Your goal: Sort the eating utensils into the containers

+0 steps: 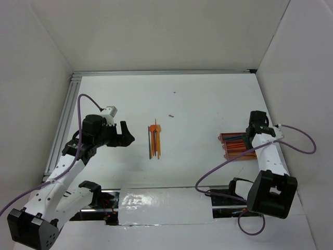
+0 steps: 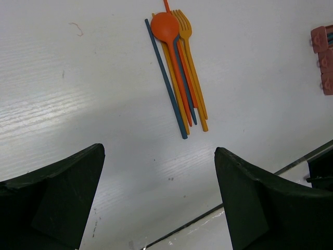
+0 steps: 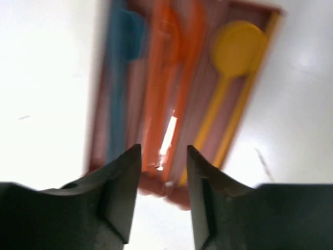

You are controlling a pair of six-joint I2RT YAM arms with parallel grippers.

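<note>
A loose bundle of eating utensils (image 1: 155, 141) lies mid-table: an orange spoon (image 2: 165, 26), an orange fork (image 2: 183, 23), orange sticks and a long blue stick (image 2: 166, 78). My left gripper (image 1: 127, 136) hovers to their left, open and empty (image 2: 158, 150), with the bundle ahead of its fingertips. At the right stands the reddish-brown container (image 1: 237, 147), also at the edge of the left wrist view (image 2: 325, 57). My right gripper (image 3: 164, 148) is right over the container's (image 3: 99, 130) near end, jaws apart with nothing between them. Its troughs hold a blue utensil (image 3: 122, 62), orange utensils (image 3: 169, 67) and a yellow spoon (image 3: 237, 49); this view is blurred.
White walls enclose the table on three sides, with a metal rail (image 1: 62, 120) along the left. A shiny strip (image 1: 161, 205) runs along the near edge between the arm bases. A small dark scrap (image 1: 170, 115) lies behind the bundle.
</note>
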